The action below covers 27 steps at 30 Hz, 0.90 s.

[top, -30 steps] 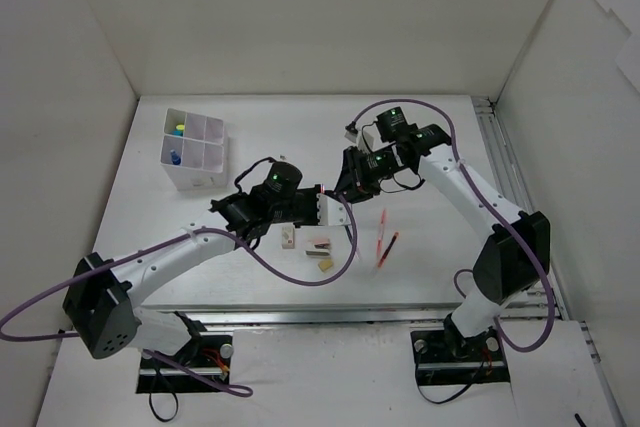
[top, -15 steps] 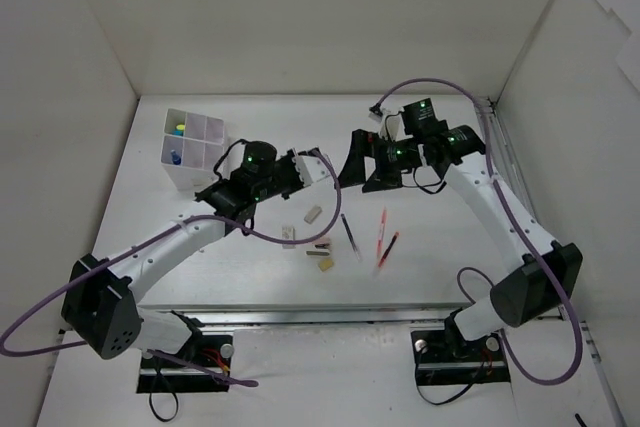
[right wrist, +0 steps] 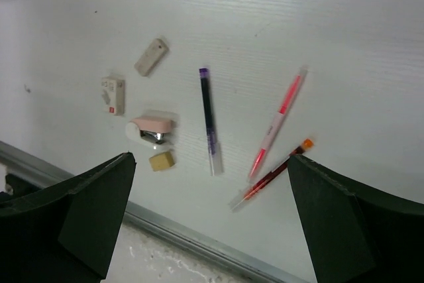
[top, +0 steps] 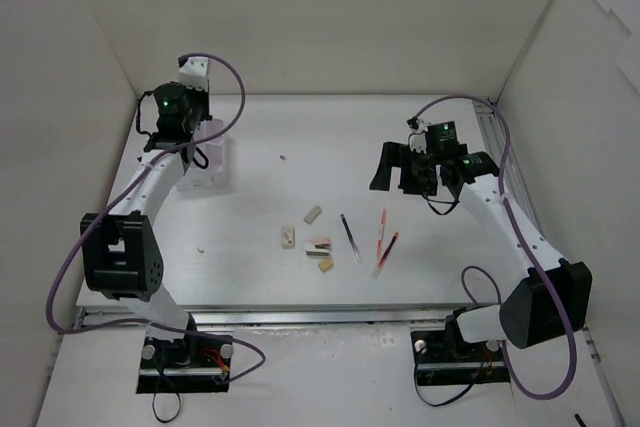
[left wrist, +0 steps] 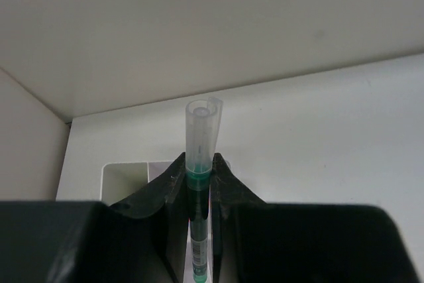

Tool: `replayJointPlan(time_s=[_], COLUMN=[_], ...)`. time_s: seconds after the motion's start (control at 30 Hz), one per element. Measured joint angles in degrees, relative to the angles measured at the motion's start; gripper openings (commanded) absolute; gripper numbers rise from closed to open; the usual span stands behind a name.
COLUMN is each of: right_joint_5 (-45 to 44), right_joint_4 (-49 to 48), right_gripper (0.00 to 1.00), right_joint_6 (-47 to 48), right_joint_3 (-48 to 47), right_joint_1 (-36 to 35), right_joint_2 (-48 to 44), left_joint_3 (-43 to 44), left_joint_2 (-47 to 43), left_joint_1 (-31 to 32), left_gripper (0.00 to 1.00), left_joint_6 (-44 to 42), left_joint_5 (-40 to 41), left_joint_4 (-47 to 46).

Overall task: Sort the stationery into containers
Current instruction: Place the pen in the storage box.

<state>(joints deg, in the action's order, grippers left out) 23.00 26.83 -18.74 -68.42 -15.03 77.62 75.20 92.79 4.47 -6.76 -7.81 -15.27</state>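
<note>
The left gripper is hovering over the white grid box, its jaws pinching tight on a green pen with a clear cap that is sticking out past the fingertips. The right gripper is hanging well to the right of the box, jaws spread wide and gripping nothing. To the right of the box and nearer the front, a dark pen, a pink pen, a red pen, a small pink stapler and three small erasers are lying on the table.
</note>
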Motion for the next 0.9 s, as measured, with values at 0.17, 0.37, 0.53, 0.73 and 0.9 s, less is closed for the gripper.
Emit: replayJointPlan(time_s=[0.17,0.37,0.53,0.73,0.9], right_joint_5=[-5.07,-9.77,-11.50,-13.25,-13.62], right_joint_4=[-1.53,-3.58,-3.85,-3.85,-3.87], right_gripper=[0.98,0.98,0.98,0.98,0.98], right_joint_6=[1.77,3.13,3.67,3.87,3.80], right_joint_3=[2.32,4.04,7.17,11.41,12.72], right_joint_1=[0.48,1.14,1.97,3.30,4.24], right_joint_2=[-2.29,-6.54,-7.61,-9.44,-10.84], left_joint_3=[9.92,21.75,21.97,21.40,20.24], left_joint_2=[12.41,24.46,28.06,30.08,30.10], left_joint_1=[-3.37,-3.41,-3.65,-4.61,-5.44], left_gripper=[0.00,0.01,0.01,0.12,0.51], left_joint_6=[3.80,3.80,3.91,4.33,6.43], left_joint_5=[0.87,3.78,7.72,11.10,12.33], left_joint_4=[-2.12,-0.68,-1.29,-2.01,-2.03])
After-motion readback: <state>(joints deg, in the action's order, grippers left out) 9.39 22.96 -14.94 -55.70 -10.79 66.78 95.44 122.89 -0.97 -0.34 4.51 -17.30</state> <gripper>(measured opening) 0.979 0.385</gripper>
